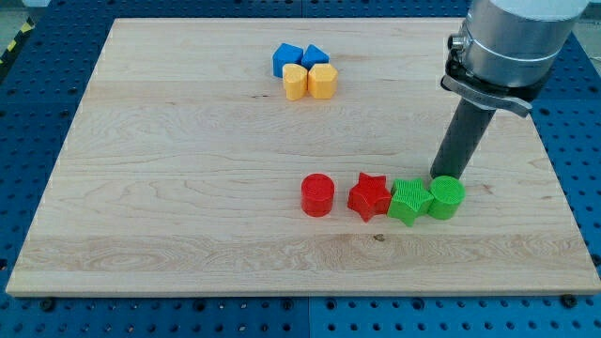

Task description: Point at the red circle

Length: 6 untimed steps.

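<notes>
The red circle (317, 195) sits on the wooden board (169, 169), a little below the middle of the view. To its right lie a red star (368, 196), a green star (409, 201) and a green circle (446, 197) in a row, touching one another. My tip (441, 176) is at the upper edge of the green circle, well to the right of the red circle, with both stars between them.
Near the view's top centre is a tight cluster: a blue block (285, 58), a blue triangular block (315, 55), a yellow block (295, 82) and a yellow hexagon-like block (322, 81). The arm's grey body (512, 38) hangs over the board's upper right.
</notes>
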Tool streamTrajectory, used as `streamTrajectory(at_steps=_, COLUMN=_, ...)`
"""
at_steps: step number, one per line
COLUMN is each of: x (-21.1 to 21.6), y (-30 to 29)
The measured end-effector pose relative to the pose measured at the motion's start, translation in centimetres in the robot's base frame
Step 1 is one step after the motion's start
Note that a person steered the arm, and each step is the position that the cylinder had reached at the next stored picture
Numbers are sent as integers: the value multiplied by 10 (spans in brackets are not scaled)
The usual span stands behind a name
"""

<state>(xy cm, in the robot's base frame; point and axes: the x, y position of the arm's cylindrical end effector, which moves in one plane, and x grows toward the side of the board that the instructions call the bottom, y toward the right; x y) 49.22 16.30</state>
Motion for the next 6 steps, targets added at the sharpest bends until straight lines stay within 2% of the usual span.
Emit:
streamTrajectory(at_steps=1, x=-66, y=-27)
streamTrajectory(at_steps=2, x=-84, y=-94)
streamTrajectory(at_steps=3, x=-84, y=-162)
streamTrajectory(at_steps=4, x=-52, y=-216)
streamTrajectory(at_steps=5, x=-19, y=-237)
streamTrajectory(at_steps=6, x=22, y=-218)
